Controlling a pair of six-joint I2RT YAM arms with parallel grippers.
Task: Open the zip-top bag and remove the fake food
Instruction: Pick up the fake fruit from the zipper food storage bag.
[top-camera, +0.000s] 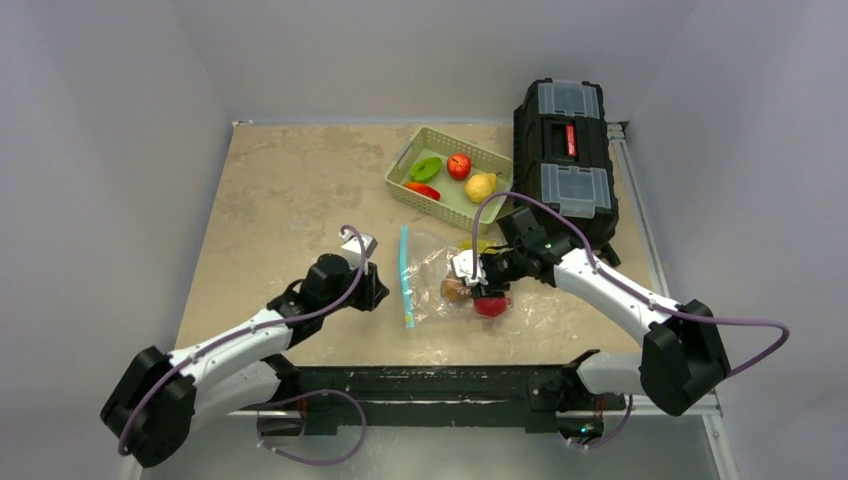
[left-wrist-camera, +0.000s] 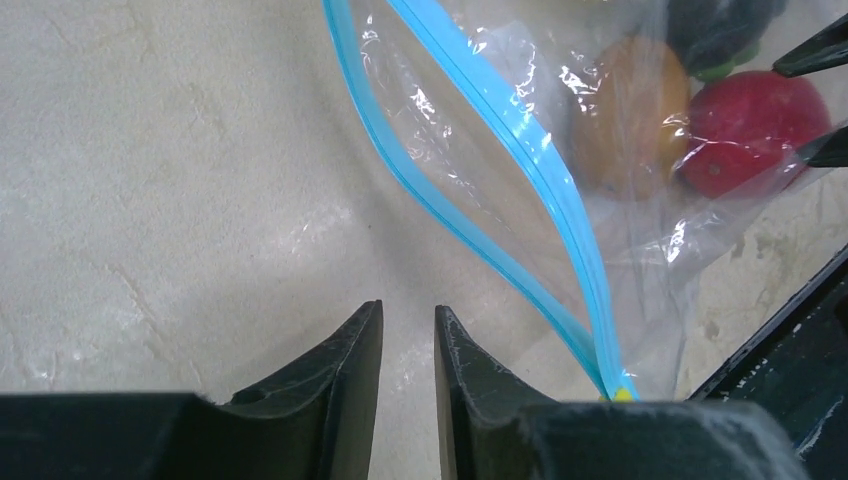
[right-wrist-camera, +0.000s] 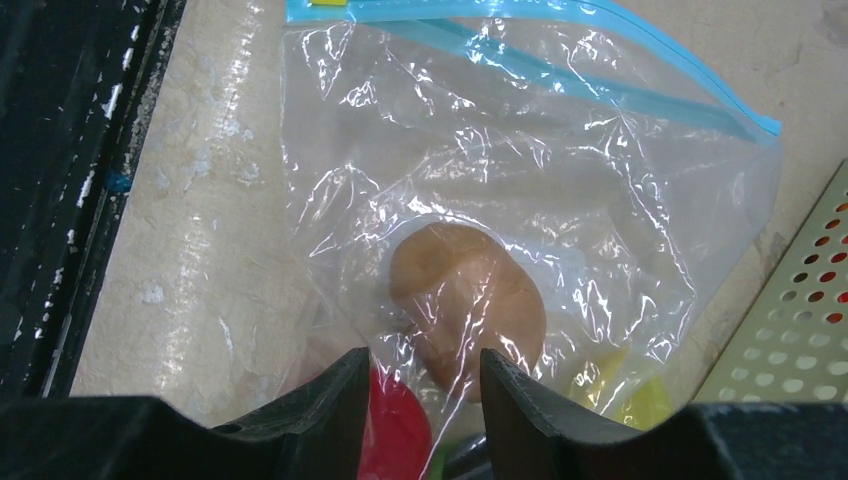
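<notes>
The zip-top bag (top-camera: 435, 270) lies flat on the table, its teal zip strip (top-camera: 405, 272) toward my left gripper. In the left wrist view the strip's (left-wrist-camera: 520, 130) two halves stand apart. Fake food lies inside: an orange-brown piece (right-wrist-camera: 470, 300), a red fruit (left-wrist-camera: 750, 130), a yellow piece (right-wrist-camera: 620, 390) and a dark purple one (left-wrist-camera: 715, 25). My left gripper (left-wrist-camera: 408, 310) sits low just left of the strip, jaws slightly apart and empty. My right gripper (right-wrist-camera: 415, 355) is part open over the bag's closed end, with plastic and the red fruit (right-wrist-camera: 400, 430) beneath its fingers (left-wrist-camera: 815, 50).
A pale green basket (top-camera: 400, 188) behind the bag holds a green piece (top-camera: 426, 168), a red apple (top-camera: 459, 165), a yellow pear (top-camera: 480, 187) and a red pepper (top-camera: 422, 190). A black toolbox (top-camera: 565, 150) stands at back right. A black rail (top-camera: 430, 385) runs along the near edge.
</notes>
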